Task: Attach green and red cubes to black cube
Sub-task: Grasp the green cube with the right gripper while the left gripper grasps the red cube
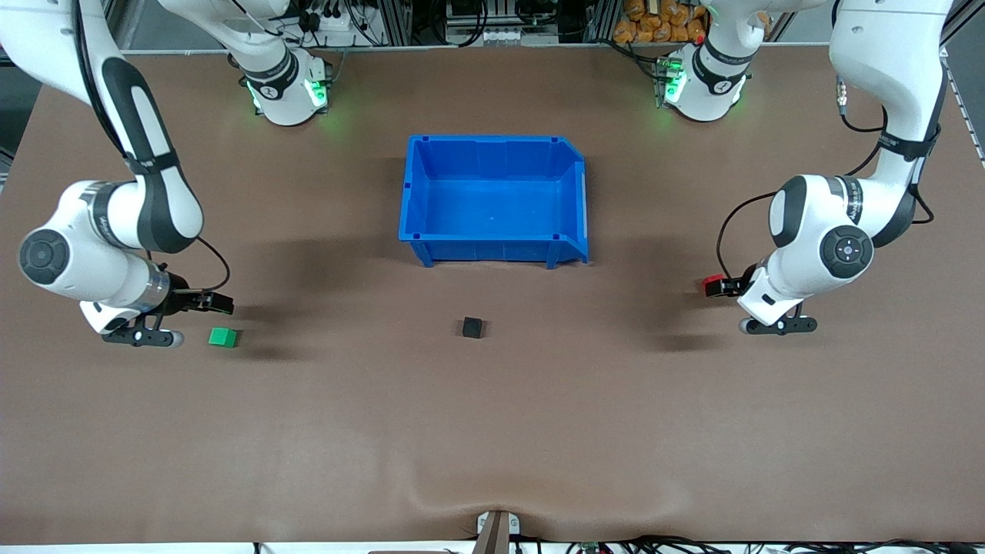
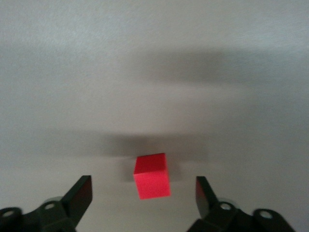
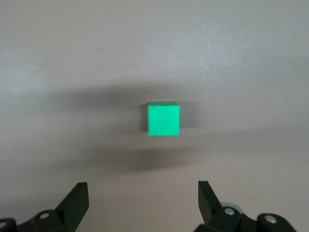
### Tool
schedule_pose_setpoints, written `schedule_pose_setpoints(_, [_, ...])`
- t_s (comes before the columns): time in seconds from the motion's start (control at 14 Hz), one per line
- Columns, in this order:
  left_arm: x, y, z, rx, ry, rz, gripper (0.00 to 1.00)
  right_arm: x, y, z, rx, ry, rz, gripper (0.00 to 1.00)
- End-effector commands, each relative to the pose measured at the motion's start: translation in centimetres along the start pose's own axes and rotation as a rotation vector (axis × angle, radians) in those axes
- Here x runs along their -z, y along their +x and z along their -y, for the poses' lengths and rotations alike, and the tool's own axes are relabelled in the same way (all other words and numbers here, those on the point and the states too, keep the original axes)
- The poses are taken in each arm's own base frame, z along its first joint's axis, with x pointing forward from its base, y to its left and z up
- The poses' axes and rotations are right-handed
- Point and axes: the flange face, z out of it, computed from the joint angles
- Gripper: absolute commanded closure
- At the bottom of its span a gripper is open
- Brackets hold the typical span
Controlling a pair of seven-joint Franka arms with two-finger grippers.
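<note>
Right gripper [image 1: 206,305] low at the right arm's end of the table, fingers [image 3: 77,200] spread wide, nothing between them. The green cube [image 1: 224,337] sits on the mat just beside it, at about 5 o'clock from the fingertips in the front view; in the right wrist view the cube [image 3: 163,120] lies apart from the open fingers, not touching either. Left gripper [image 1: 723,286] low at the left arm's end, also spread; the red cube [image 2: 152,176] sits on the mat below its fingers [image 2: 79,193], clear of both pads in the left wrist view. From the front, only a corner of the red cube [image 1: 712,282] shows at the fingertips. Black cube [image 1: 472,328] alone mid-table, well apart from both coloured cubes. Blue bin [image 1: 423,185] at about 12 o'clock from the black cube, farther from the front camera, nothing visible inside. Brown table mat [image 1: 492,431] under everything.
</note>
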Motion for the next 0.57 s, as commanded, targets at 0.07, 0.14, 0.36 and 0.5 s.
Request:
schedule_pose_setpoints(0.07, [-2.4, -0.9, 1.4, 0.101, -0.009, -0.013, 0.18, -3.8, 1.0, -1.8, 0.042, -0.011, -0.043, 0.0])
schedule_pose_setpoints(0.14, [-2.9, -0.8, 1.4, 0.126, -0.01, -0.014, 0.19, -4.9, 1.2, -2.3, 0.04, -0.012, -0.052, 0.0])
schedule_pose_setpoints(0.36, [-4.1, -0.7, 1.0, 0.173, -0.015, -0.02, 0.24, -7.1, 1.9, -2.1, 0.045, -0.015, -0.071, 0.0])
schedule_pose_setpoints(0.5, [-4.3, -0.9, 0.4, 0.217, -0.016, -0.015, 0.26, -7.7, 2.1, -1.8, 0.051, -0.015, -0.065, 0.0])
